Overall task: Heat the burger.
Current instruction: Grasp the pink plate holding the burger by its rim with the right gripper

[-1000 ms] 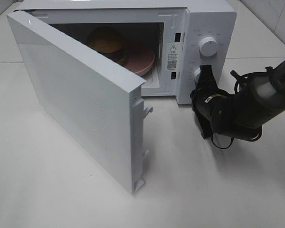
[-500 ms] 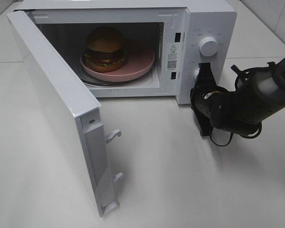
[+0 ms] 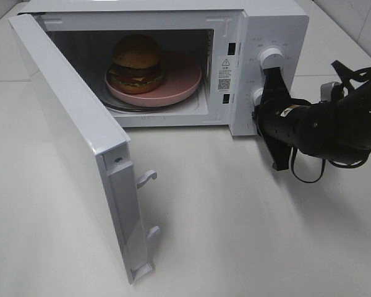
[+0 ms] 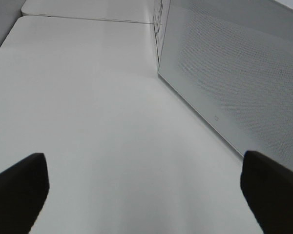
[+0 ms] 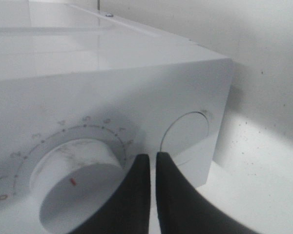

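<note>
Your burger (image 3: 136, 63) sits inside the microwave (image 3: 278, 25), on the pink plate (image 3: 179, 80), towards the hinge side of the cavity. The microwave's door (image 3: 68, 136) stands wide open, swung out in front of the microwave. Your right gripper (image 3: 273, 73) is up against the microwave's control panel, its tip just below the upper dial (image 3: 272, 57) and touching or nearly touching it. Its jaws are pressed together with nothing between them, and the wrist view shows the two fingers (image 5: 136, 195) closed side by side in front of the panel. Your left gripper (image 4: 144, 161) hangs over the white table (image 4: 88, 97), near the outer face of the microwave's door, with its jaws spread wide and holding nothing
</note>
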Robot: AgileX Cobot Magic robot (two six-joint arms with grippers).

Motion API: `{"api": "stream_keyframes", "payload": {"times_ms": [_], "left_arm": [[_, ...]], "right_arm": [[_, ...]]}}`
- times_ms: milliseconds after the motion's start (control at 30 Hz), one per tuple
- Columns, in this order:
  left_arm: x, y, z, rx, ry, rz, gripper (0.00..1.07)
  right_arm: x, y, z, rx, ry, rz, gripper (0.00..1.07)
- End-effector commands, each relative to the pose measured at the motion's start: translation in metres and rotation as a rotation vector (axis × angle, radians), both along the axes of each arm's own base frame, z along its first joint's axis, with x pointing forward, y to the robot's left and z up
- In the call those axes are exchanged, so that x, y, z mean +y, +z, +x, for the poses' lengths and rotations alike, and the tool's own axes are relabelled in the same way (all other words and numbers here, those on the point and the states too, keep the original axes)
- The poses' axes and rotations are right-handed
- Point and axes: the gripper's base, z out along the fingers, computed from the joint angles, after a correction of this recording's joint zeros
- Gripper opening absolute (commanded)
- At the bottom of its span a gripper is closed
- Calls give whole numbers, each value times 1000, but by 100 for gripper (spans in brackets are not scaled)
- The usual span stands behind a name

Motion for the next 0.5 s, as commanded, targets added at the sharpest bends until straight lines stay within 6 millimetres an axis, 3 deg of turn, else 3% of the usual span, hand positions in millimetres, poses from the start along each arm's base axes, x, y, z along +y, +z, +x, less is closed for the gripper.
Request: {"api": "stream_keyframes", "payload": {"times_ms": [33, 500], "left_arm": [[0, 0, -2, -12, 3, -7, 100], [0, 0, -2, -12, 3, -7, 100]], "right_arm": [[3, 17, 1, -66, 83, -55, 2], [6, 50, -23, 33, 420, -334, 3]]}}
